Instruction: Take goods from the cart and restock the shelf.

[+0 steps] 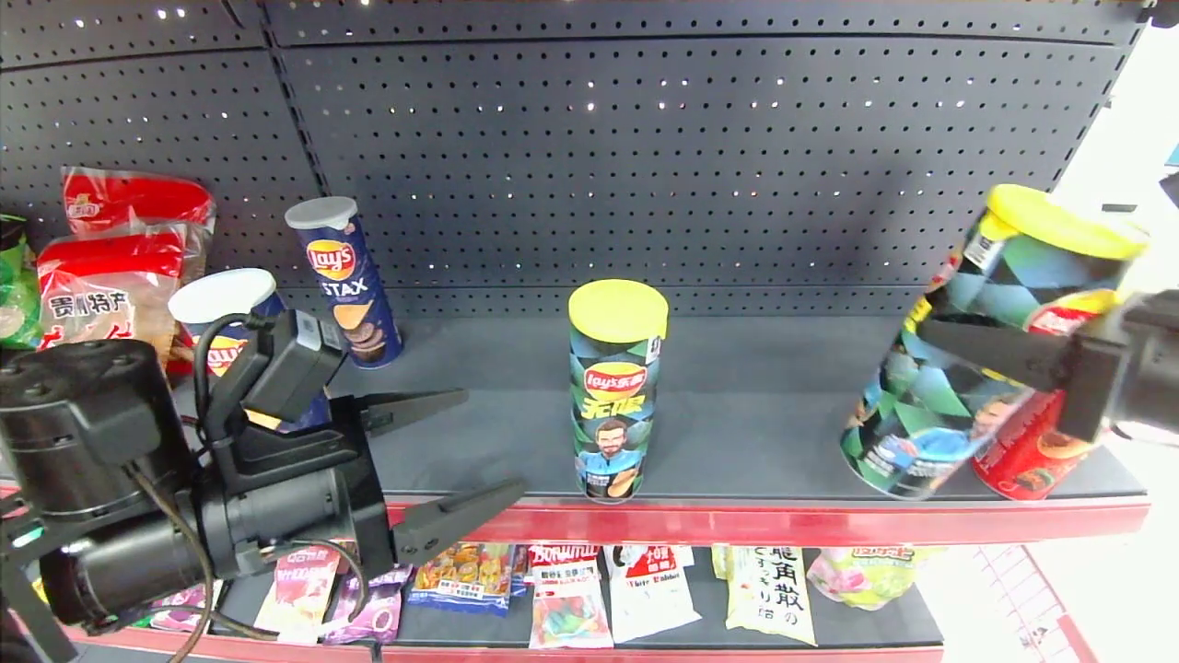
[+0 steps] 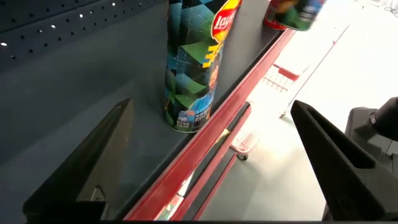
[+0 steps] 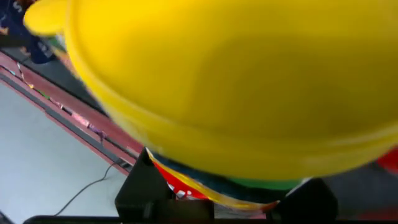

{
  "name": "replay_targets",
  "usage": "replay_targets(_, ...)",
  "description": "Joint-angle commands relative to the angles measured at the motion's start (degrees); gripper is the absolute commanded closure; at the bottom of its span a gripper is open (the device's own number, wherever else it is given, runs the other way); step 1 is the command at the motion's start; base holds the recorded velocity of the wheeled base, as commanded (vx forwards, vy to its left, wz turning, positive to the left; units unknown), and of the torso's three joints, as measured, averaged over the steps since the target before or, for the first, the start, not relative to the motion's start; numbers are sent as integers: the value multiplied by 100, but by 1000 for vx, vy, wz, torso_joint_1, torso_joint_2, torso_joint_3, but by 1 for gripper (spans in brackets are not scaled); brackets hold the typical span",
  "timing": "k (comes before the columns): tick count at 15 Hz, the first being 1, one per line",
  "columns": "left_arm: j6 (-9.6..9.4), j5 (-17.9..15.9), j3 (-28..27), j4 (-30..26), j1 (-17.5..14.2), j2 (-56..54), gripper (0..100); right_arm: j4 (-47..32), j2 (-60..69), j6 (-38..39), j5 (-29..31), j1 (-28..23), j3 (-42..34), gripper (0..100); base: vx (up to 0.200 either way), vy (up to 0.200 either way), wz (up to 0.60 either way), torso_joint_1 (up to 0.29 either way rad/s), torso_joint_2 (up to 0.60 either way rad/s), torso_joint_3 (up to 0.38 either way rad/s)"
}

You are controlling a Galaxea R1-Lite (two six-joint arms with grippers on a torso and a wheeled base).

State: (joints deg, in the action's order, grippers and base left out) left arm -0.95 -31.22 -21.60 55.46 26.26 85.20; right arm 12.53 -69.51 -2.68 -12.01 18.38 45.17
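The big yellow-lidded can [image 1: 1004, 276] hangs tilted over the right end of the shelf [image 1: 774, 405], pinched across its body by the right gripper [image 1: 976, 354]. Its base is low over the front of the board, by the red lip [image 1: 829, 520], and I cannot tell whether it touches. Let go at that lean, I reckon it topples or rolls off the lip to the floor. A red can [image 1: 1022, 460] sits just beside its base and could get knocked as it comes upright. The twin can [image 1: 617, 396] stands upright mid-shelf, close to the edge, so a nudge would tip it too. The left gripper [image 1: 493, 442] hangs before the shelf's left part with its jaws spread wide and nothing between them. A careless swing there could clip the two blue cans [image 1: 345, 276].

Behind it all runs a dark pegboard wall [image 1: 645, 138]. The shelf board is smooth and dark grey. Red bags [image 1: 120, 249] fill the far left, and snack packets [image 1: 645, 589] lie on the shelf below. The floor is pale, with a cable [image 3: 87, 193] trailing across it.
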Motion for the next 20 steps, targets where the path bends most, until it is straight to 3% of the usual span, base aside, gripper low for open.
replay_targets(1,-2,134,262,-26,2,-452,0,188,-1724,-66,-118,34,1144,100,0,0,0,0,0,0)
replay_targets(6,-2,353,385,-571,2,-961,0,883,-3376,-66,-153,324,2181,100,0,0,0,0,0,0)
replay_targets(11,-2,529,552,-668,2,-1216,0,953,-4404,-92,-170,754,3323,100,0,0,0,0,0,0)
replay_targets(20,-10,731,543,-1151,2,-1559,0,962,-4993,-127,-170,904,3938,100,0,0,0,0,0,0)
